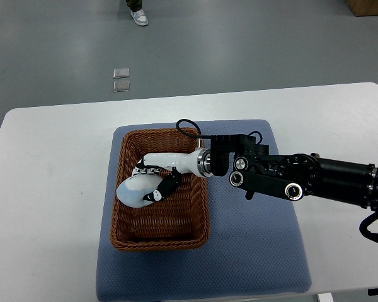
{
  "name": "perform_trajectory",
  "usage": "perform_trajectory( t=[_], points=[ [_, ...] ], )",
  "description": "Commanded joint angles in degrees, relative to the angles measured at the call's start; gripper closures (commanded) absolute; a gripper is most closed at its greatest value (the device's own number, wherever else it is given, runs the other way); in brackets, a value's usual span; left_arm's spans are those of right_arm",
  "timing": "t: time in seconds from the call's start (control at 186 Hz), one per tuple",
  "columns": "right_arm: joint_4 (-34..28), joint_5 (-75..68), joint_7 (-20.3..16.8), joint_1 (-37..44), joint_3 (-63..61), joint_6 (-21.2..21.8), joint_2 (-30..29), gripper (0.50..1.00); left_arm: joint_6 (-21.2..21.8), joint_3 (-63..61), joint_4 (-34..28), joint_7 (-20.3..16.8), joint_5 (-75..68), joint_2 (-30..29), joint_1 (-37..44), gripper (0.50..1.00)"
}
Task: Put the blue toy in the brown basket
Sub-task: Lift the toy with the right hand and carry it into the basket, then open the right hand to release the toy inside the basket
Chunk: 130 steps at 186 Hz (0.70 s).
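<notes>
I see the blue toy (133, 190) low inside the brown basket (160, 238), at its left side. My right hand (156, 179) reaches in from the right, fingers (146, 169) resting on the toy. The basket sits on a blue mat (258, 251) on the white surface (50, 189).

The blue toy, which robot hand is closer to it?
Right. The right hand rests its fingers on the blue toy inside the brown basket. The left hand is out of view.

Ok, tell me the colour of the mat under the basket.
The mat is blue-grey, lying beneath the brown basket; the top view shows it.
</notes>
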<state>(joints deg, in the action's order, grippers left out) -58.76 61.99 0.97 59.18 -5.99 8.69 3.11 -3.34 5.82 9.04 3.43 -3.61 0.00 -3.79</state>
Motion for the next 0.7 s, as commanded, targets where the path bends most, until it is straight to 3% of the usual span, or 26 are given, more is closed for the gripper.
perform_trajectory(
  t=[0.0,0.07,0.193,0.268,0.451,0.564,0.692],
  points=[
    [1.0,1.3,-0.1,-0.1,0.5,-0.1,-0.1,0.812,0.0,0.1,0.0,0.0,0.0,0.0,0.0,0.500],
    [1.4,1.4,-0.2,-0.1,0.5,0.0,-0.1,0.777,0.0,0.1,-0.1,0.0,0.0,0.0,0.0,0.500],
    [1.5,1.4,-0.1,0.0,0.1,0.3,0.7,0.640,0.0,0.1,-0.1,0.0,0.0,0.0,0.0,0.500],
    [1.4,1.3,-0.1,0.2,-0.5,0.5,1.3,0.603,0.0,0.1,-0.1,0.0,0.0,0.0,0.0,0.500],
    [0.6,0.1,0.1,2.3,-2.5,1.8,3.9,0.593,0.0,0.0,-0.1,0.0,0.0,0.0,0.0,0.500],
    [0.6,-1.1,0.2,3.0,-6.8,7.8,6.0,0.591,0.0,0.0,-0.1,0.0,0.0,0.0,0.0,0.500],
    [0.2,-3.4,0.2,3.6,-12.8,11.4,8.3,0.591,0.0,0.0,-0.1,0.0,0.0,0.0,0.0,0.500]
  ],
)
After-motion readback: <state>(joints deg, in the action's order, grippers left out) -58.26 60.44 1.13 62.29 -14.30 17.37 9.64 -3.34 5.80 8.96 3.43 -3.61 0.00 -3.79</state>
